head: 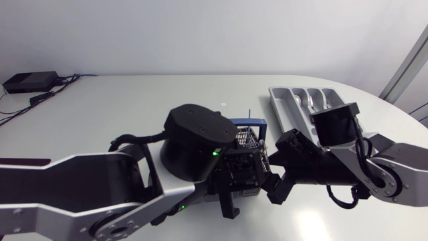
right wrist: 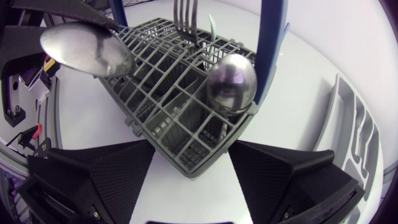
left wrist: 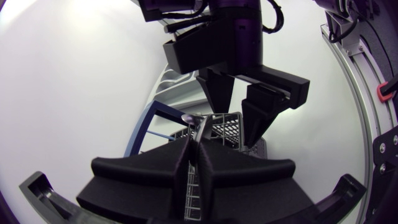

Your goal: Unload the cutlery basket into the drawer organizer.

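Cutlery basket (head: 249,137) and drawer organizer (head: 275,99) share a white table (head: 134,100) that fills most of the head view. The left arm (head: 80,191) comes in from the lower left and the right arm (head: 391,167) from the lower right, and they meet over the basket just below the frame's middle.

The organizer lies at the upper right, apart from the basket, and some shiny pieces already rest in its slots (too small to say which kind). The basket is a grey grid with a blue handle (right wrist: 273,43).

The right gripper (right wrist: 189,155) has its fingers spread wide. The basket's near corner sits ahead between them, touching neither as far as I can tell. The left gripper (left wrist: 196,155) pinches the handle of a spoon (right wrist: 87,50), held up over the basket.

Remaining inside are a second spoon (right wrist: 231,81) standing bowl-up by the blue handle, a fork (right wrist: 185,17) with tines up, and a thin green piece (right wrist: 211,28). I judge the job partway done: some pieces stored, one spoon in hand, at least three to go.
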Available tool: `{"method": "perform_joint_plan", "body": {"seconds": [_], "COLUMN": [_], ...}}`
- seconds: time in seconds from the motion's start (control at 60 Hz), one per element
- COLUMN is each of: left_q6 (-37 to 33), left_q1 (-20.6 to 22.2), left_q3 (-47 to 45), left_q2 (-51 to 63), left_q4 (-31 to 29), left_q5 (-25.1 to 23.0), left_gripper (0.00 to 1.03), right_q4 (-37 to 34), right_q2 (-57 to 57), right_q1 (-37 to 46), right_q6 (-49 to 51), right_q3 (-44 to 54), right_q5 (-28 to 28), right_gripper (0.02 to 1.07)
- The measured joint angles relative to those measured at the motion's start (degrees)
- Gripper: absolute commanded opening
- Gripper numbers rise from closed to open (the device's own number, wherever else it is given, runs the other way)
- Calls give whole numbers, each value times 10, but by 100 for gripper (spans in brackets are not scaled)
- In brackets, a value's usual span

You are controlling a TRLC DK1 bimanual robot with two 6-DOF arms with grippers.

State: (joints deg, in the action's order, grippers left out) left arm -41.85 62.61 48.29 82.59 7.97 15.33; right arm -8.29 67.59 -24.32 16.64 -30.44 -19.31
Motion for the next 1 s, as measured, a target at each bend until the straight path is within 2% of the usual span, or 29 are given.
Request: {"method": "perform_joint_plan", "body": {"seconds": [0.517,0.783,1.0], "left_q6": [11,11,-7], "left_q1": [0,5,6], "left_q3": [7,7,7], "left_q2": [-26,-62,-66], "left_q4": [5,10,10], "left_q5": [0,-3,-4], "left_gripper": [4,4,4], "right_q4": [10,13,16], "right_q2": [10,26,31], "right_q1": [0,-5,-7], "right_q6": [0,0,0], "right_q3": [0,-4,-4], "right_q5": [-3,14,16], "right_gripper": [87,87,87]}}
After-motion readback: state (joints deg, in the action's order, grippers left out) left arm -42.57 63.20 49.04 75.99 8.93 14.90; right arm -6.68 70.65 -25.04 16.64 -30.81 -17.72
